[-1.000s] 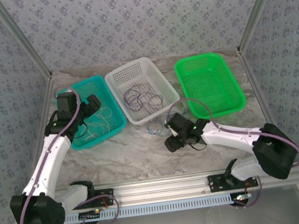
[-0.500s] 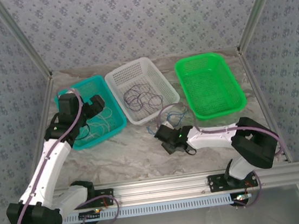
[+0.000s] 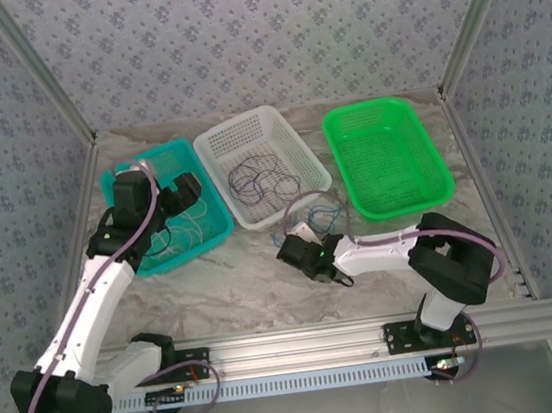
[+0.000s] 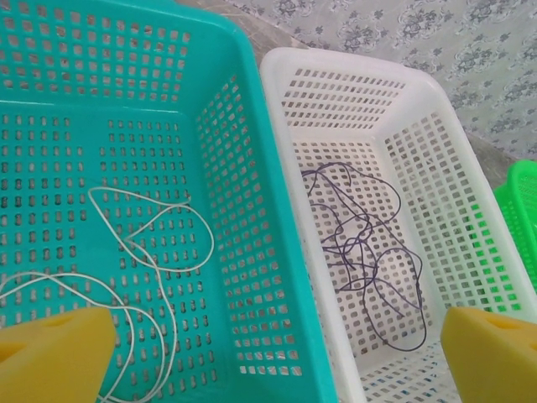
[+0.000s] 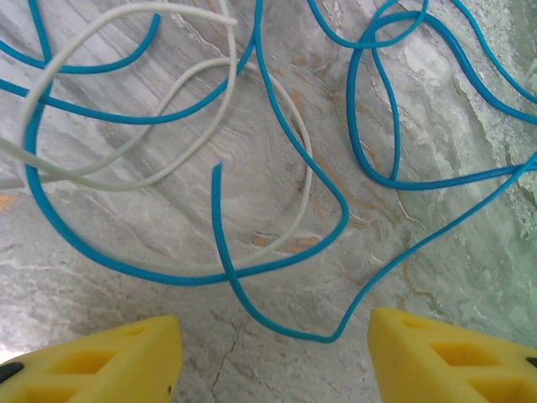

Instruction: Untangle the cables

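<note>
Blue cables lie looped on the marble table in front of the white basket. My right gripper hovers low over them, open, its yellow fingertips wide apart. Between and beyond them run a blue cable and a pale whitish cable, crossing each other. Dark purple cables sit tangled in the white basket. My left gripper hangs open and holds nothing above the teal basket, where whitish cable loops; the purple cable is to its right.
A green basket with nothing in it stands at the back right. The three baskets sit side by side across the back of the table. Patterned walls and metal frame posts close in the sides.
My right gripper has turned and dropped slightly lower over the blue cables on the table. The left gripper has shifted slightly right over the teal basket.
</note>
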### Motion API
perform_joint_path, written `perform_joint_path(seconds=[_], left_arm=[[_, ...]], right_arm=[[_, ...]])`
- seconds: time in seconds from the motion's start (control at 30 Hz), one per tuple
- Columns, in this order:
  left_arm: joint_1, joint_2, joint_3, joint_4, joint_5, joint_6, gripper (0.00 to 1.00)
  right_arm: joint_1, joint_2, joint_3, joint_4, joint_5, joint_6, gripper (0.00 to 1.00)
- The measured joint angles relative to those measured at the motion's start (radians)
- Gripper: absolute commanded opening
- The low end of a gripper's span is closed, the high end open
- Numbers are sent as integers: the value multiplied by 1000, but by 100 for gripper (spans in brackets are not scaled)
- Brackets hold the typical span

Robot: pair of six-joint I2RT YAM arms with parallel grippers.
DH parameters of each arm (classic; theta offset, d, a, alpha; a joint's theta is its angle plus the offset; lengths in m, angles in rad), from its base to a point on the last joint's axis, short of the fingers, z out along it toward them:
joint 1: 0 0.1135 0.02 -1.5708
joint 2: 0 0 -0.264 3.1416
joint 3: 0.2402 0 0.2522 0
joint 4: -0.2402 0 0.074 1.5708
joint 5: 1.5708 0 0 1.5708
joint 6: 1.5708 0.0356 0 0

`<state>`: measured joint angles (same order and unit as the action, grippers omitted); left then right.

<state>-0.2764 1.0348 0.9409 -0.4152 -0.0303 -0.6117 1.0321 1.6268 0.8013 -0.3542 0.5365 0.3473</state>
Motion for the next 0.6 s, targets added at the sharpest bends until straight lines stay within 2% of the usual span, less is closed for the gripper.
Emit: perform_joint_path(seconds=[0.23, 0.4, 0.6], left_arm=[[-1, 2, -4, 1, 9, -2, 100], [-1, 2, -4, 12, 19, -3, 100], [-32, 33, -4, 50, 35, -4, 99]], right_arm=[[-28, 28, 7, 47, 0, -19, 19], [-32, -23, -28, 23, -27, -20, 16], [-60, -354, -94, -25, -225, -50, 16]])
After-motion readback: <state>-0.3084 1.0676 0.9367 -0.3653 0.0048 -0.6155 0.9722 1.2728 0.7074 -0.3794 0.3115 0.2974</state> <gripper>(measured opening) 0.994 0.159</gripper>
